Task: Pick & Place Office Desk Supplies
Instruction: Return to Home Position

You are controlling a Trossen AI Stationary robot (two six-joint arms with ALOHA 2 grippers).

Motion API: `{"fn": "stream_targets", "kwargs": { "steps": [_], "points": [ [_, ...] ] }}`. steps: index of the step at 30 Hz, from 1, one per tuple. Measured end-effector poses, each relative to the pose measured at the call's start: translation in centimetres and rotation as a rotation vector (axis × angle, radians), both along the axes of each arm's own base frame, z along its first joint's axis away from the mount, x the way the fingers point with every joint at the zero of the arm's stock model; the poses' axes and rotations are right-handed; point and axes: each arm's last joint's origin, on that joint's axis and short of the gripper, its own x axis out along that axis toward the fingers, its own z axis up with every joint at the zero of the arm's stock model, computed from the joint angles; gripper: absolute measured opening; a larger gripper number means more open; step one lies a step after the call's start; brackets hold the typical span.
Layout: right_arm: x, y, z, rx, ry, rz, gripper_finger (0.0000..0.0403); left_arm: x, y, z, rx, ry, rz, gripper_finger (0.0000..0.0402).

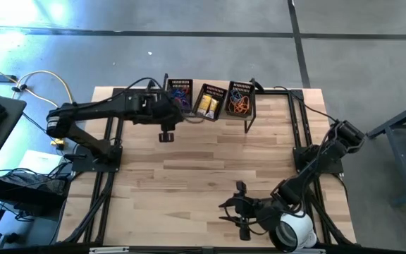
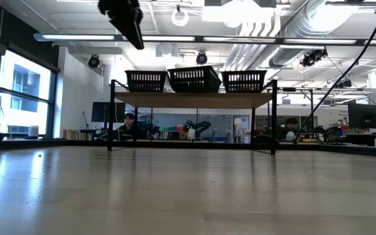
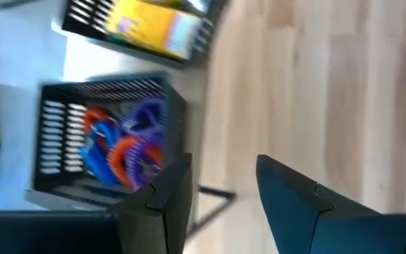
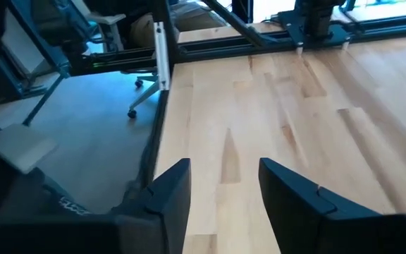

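Three black mesh baskets stand in a row at the table's far edge. The left basket holds blue, purple and orange loops. The middle basket holds yellow-and-white packets. The right basket holds thin orange bands. My left gripper hangs open above the table, just on the near side of the left basket, with nothing between its fingers. My right gripper stands open over the near right part of the table, and only bare wood shows between its fingers.
A large white cylindrical object sits by the right arm at the table's near right corner. Black frame rails run along the table's left and right sides. Bare wood fills the middle of the table.
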Motion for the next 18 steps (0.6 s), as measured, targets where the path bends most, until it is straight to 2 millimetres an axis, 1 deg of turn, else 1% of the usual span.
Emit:
{"fn": "stream_targets", "kwargs": {
  "steps": [3, 5, 8, 9, 10, 12, 15, 18],
  "points": [
    [0.5, -0.6, 0.1, -0.039, -0.005, -0.008, 0.0131, -0.9, -1.2, -0.2, -0.03, 0.068, -0.006, 0.0134],
    [0.7, -1.0, 0.5, -0.071, -0.015, -0.004, 0.01, -1.9, -1.9, 0.0, -0.049, 0.091, 0.0, 0.0114],
    [0.8, -1.6, 2.0, -0.105, -0.05, 0.008, 0.0037, -3.4, -2.8, 0.6, -0.07, 0.094, 0.004, 0.0071],
    [0.5, -1.8, 2.6, -0.121, -0.052, 0.017, 0.0019, -4.0, -3.1, 0.9, -0.075, 0.085, 0.0, 0.0055],
    [0.2, -2.1, 3.2, -0.138, -0.046, 0.023, 0.0012, -4.7, -3.4, 1.3, -0.08, 0.067, -0.004, 0.0037],
    [-0.9, -3.0, 4.5, -0.169, -0.014, 0.022, 0.0006, -6.2, -3.9, 2.2, -0.094, 0.022, -0.012, 0.001],
    [-3.5, -5.1, 7.0, -0.143, 0.004, -0.002, 0.0003, -8.6, -4.3, 3.7, -0.132, -0.077, -0.035, 0.0003],
    [-6.3, -7.4, 9.4, -0.136, 0.003, -0.025, 0.0003, -11.2, -4.6, 5.0, -0.21, -0.201, -0.068, 0.0001]
  ]
}}
